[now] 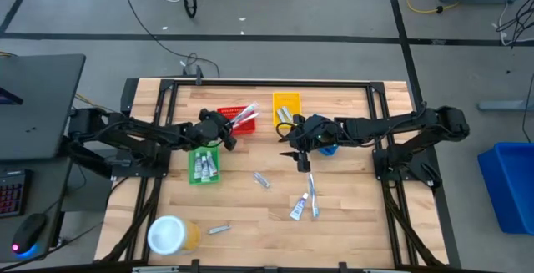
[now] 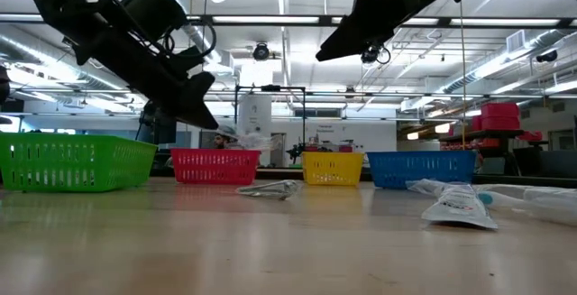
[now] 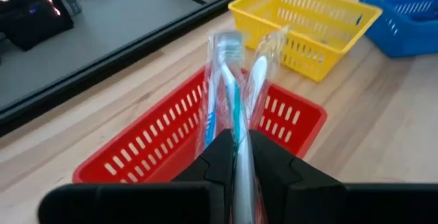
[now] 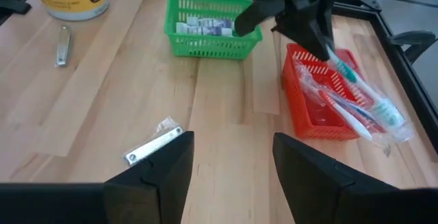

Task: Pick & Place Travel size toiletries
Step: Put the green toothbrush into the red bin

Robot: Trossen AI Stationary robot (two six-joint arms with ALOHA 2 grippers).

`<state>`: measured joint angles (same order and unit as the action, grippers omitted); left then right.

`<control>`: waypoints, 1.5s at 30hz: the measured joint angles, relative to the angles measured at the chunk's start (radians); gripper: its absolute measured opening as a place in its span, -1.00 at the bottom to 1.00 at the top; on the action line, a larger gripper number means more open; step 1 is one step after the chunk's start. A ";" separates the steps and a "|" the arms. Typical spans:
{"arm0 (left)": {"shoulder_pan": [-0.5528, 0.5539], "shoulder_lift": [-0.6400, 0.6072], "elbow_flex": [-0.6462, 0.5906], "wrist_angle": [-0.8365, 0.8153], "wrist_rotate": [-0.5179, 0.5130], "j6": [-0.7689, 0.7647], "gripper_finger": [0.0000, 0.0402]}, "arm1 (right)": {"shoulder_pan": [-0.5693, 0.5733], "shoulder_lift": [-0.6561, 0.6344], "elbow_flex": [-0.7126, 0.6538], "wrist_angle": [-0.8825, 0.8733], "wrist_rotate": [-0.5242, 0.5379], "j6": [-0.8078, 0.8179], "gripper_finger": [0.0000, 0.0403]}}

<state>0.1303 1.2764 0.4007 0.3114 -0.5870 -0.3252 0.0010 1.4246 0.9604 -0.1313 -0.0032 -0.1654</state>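
- Left on bare wood nearest the front edge: a small clipper-like item [image 1: 219, 230] beside the jar [image 1: 169, 235], one tube, one wrapped toothbrush, one wrapped sachet [image 1: 262, 179].
- Already sorted: tubes in green basket [image 1: 203, 175], toothbrushes in red basket [image 1: 234, 116].
- Left gripper [image 3: 237, 157] clamped on wrapped toothbrushes [image 3: 229, 80], held over red basket.
- Right gripper [image 4: 231, 157] spread wide, empty, hanging above the table's middle.

Left end effector [image 3: 241, 157] clamped shut; right end effector [image 4: 233, 157] apparently spread open.
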 joint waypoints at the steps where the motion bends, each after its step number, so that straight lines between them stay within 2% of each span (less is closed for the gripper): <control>1: 0.003 0.004 0.000 -0.006 0.004 0.000 -0.79 | 0.000 0.000 0.000 0.000 0.000 0.000 0.04; 10: 0.042 0.003 -0.001 -0.015 0.027 -0.002 -0.75 | 0.000 0.000 0.000 0.000 -0.007 0.000 0.04; 15: 0.061 0.003 -0.001 -0.015 0.084 -0.003 -0.58 | 0.000 0.000 0.000 0.000 -0.009 0.000 0.04; 22: 0.066 0.003 -0.001 -0.014 0.062 0.002 -0.35 | 0.000 0.000 0.000 -0.001 -0.009 0.000 0.03; 29: 0.066 0.003 -0.001 -0.014 0.049 0.011 -0.24 | 0.000 0.000 0.000 -0.001 -0.010 0.000 0.04; 37: 0.054 0.000 0.000 -0.028 0.058 0.053 -0.32 | 0.000 0.000 0.000 -0.015 -0.010 0.000 0.03; 41: 0.054 0.000 0.000 -0.139 0.091 0.009 -0.43 | 0.000 0.000 0.000 -0.031 -0.011 0.000 0.04; 45: 0.054 0.000 0.000 -0.231 0.051 -0.034 -0.55 | 0.000 0.000 0.000 -0.030 -0.011 0.000 0.02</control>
<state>0.1848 1.2766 0.4011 0.0806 -0.5359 -0.3595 0.0010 1.4246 0.9604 -0.1612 -0.0139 -0.1658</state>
